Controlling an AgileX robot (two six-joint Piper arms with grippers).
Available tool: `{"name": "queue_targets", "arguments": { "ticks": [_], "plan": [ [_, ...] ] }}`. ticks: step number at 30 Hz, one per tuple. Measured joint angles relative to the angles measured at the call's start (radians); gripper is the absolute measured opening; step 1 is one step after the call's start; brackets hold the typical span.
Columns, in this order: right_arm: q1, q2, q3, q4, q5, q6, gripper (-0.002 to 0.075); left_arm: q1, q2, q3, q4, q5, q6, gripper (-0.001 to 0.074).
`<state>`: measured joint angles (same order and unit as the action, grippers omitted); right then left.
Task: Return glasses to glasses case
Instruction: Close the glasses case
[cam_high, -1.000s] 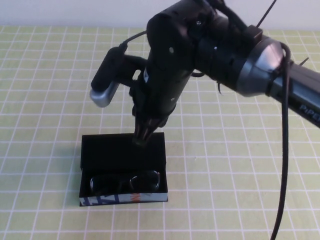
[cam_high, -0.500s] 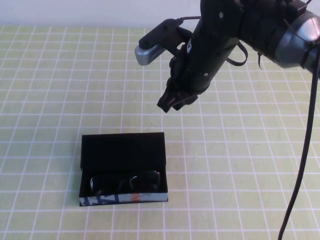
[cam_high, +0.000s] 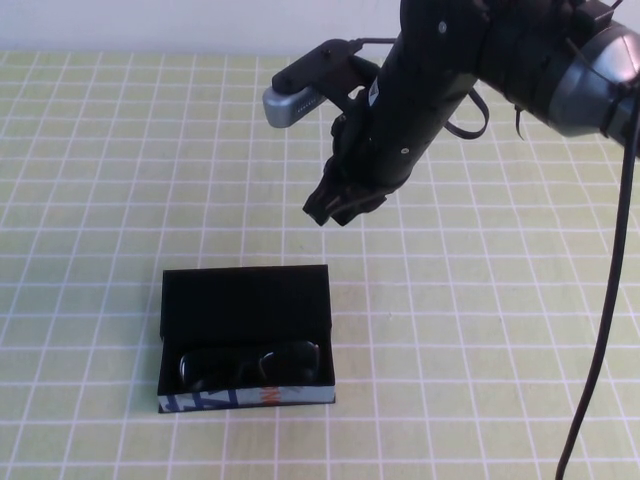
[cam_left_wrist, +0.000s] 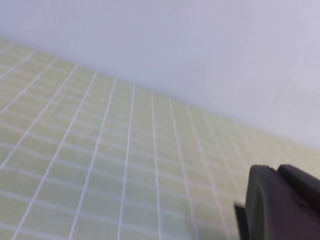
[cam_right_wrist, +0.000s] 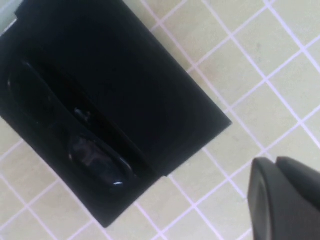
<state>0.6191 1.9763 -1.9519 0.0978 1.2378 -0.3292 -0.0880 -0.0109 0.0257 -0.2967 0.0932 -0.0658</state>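
Observation:
The black glasses case lies open on the yellow-green checked cloth, its lid flat behind the tray. The black glasses lie inside the tray, behind the printed front edge. My right gripper hangs in the air above and behind the case, to its right, shut and empty. In the right wrist view the case and the glasses show below my right gripper. My left gripper shows only in the left wrist view, shut and empty, over bare cloth.
The checked cloth covers the whole table. A pale wall runs along the far edge. My right arm and its cable cross the upper right of the high view.
My right gripper has moved away from high above the case's lid and drawn back up and to the right. The case and the glasses have not moved.

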Motion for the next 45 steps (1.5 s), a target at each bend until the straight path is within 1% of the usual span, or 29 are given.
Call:
{"name": "queue_targets", "arguments": {
  "ticks": [3, 5, 7, 11, 13, 16, 20, 22, 24, 28, 30, 32, 39, 42, 45],
  "plan": [
    [0.0, 0.0, 0.0, 0.008, -0.019, 0.026, -0.0011, 0.0, 0.0, -0.002, -0.03, -0.065, -0.004, -0.0004],
    [-0.003, 0.006, 0.0, 0.012, -0.046, 0.046, -0.0011, -0.004, 0.014, -0.034, -0.036, -0.034, -0.004, -0.0004],
    [-0.01, 0.019, 0.0, 0.028, -0.065, 0.065, -0.0011, -0.012, 0.082, -0.096, -0.036, 0.036, -0.004, -0.0004],
    [-0.041, 0.05, 0.0, 0.089, -0.069, 0.081, -0.0011, -0.026, 0.314, -0.261, -0.039, 0.261, 0.002, -0.0004],
    [-0.06, 0.059, 0.0, 0.117, -0.068, 0.083, -0.0011, -0.033, 0.448, -0.328, -0.06, 0.38, 0.06, -0.0004],
    [-0.085, 0.061, 0.0, 0.146, -0.068, 0.083, -0.0011, -0.044, 0.663, -0.405, -0.201, 0.502, 0.263, -0.0004],
    [-0.107, 0.061, 0.0, 0.178, -0.051, 0.079, -0.0011, -0.049, 0.898, -0.439, -0.53, 0.615, 0.698, -0.0004],
    [-0.112, 0.061, 0.0, 0.182, -0.038, 0.079, -0.0011, -0.051, 0.996, -0.439, -0.671, 0.651, 0.865, -0.0004],
    [-0.112, 0.061, 0.0, 0.188, -0.03, 0.079, -0.0011, -0.075, 1.09, -0.443, -0.784, 0.644, 1.005, -0.0004],
    [-0.113, 0.066, -0.005, 0.209, -0.03, 0.077, -0.0011, -0.168, 1.236, -0.448, -0.906, 0.542, 1.153, -0.0004],
    [-0.113, 0.084, -0.031, 0.22, -0.03, 0.076, -0.0011, -0.221, 1.302, -0.448, -0.968, 0.489, 1.226, -0.0004],
    [-0.113, 0.114, -0.076, 0.23, -0.021, 0.076, -0.0011, -0.252, 1.352, -0.448, -1.036, 0.465, 1.297, -0.0004],
    [-0.133, 0.264, -0.293, 0.29, -0.003, 0.075, -0.0011, -0.268, 1.494, -0.449, -1.299, 0.444, 1.571, -0.0004],
    [-0.147, 0.313, -0.356, 0.322, -0.003, 0.075, -0.0011, -0.268, 1.538, -0.449, -1.373, 0.444, 1.65, -0.0004],
    [-0.151, 0.349, -0.376, 0.351, -0.003, 0.075, -0.0011, -0.268, 1.571, -0.449, -1.405, 0.44, 1.691, -0.0004]
  ]
}}
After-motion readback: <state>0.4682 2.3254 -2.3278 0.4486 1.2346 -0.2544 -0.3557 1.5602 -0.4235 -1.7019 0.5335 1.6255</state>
